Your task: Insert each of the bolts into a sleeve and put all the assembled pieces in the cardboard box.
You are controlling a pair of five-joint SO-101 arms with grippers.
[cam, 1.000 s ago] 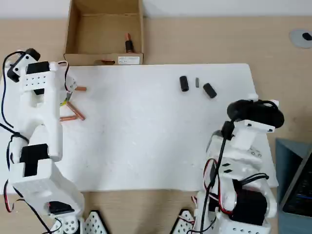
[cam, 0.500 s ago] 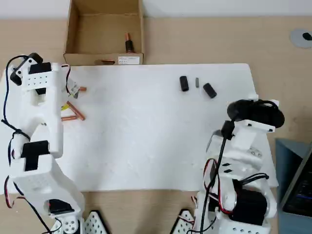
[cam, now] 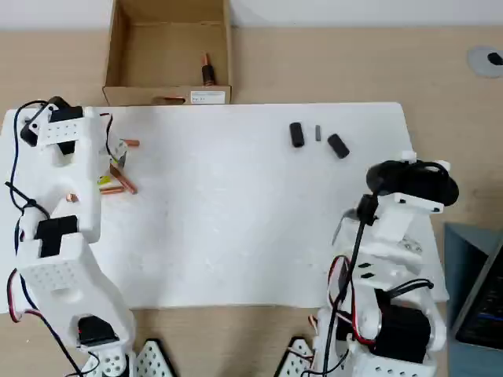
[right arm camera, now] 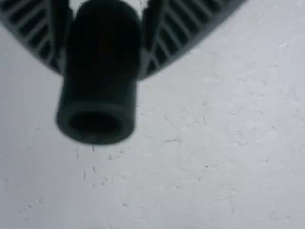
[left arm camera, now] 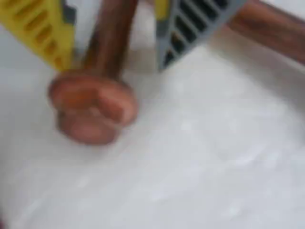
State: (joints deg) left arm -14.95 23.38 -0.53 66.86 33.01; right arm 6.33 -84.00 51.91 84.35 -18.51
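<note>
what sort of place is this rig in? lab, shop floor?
Most likely a hobby or research lab bench, not a shop floor: two small white desktop arms at a wooden table, a white mat as work surface, what looks like a laptop at the edge.

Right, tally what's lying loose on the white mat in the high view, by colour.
Copper bolts: 3
Black sleeves: 2
Grey piece: 1
Total: 6
</note>
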